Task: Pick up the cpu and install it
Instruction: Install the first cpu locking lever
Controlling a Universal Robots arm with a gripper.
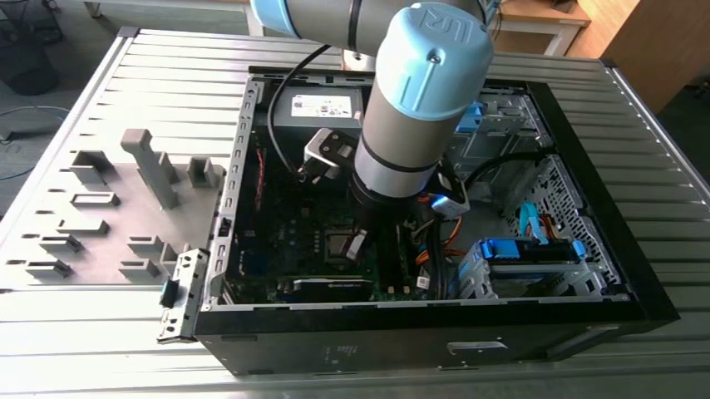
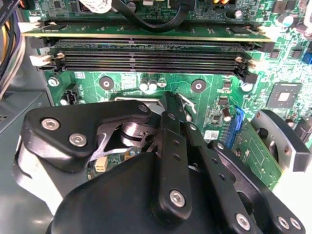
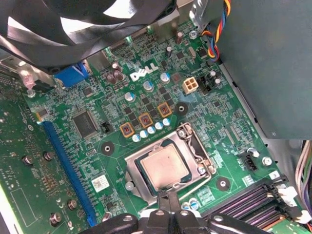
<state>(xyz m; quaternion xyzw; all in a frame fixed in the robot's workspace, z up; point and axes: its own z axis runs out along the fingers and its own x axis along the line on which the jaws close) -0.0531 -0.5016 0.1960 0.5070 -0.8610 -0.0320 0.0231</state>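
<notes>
In the exterior view my arm (image 1: 416, 108) reaches down into the open computer case (image 1: 621, 274), which lies on a ribbed metal counter (image 1: 166, 75); my tool (image 1: 357, 243) hangs low over the green motherboard (image 1: 291, 229) near the case's middle. Grey plastic fixtures (image 1: 150, 170) stand on the counter at the exterior view's left, beside the case, and the grey power-supply box (image 1: 322, 104) sits at the case's far end. In the second wrist view my tool (image 2: 176, 106) shows its black linkages and fingers (image 2: 171, 141) drawn close together, the tips down at the socket's metal frame (image 2: 139, 100); beyond them lie the long black memory slots (image 2: 146, 56). Whether the tips are pinching anything I cannot tell from here. In the first wrist view the cpu (image 3: 163, 165), a tan-grey square, lies flat inside the socket (image 3: 168, 165) on the motherboard (image 3: 87, 122), with the frame and its wire lever (image 3: 207, 168) around it. My tool's tip (image 3: 168, 197) stands at the cpu's near edge, narrow and almost closed; I cannot tell whether it touches the chip. A black fan (image 3: 73, 24) overhangs the board's far part.
</notes>
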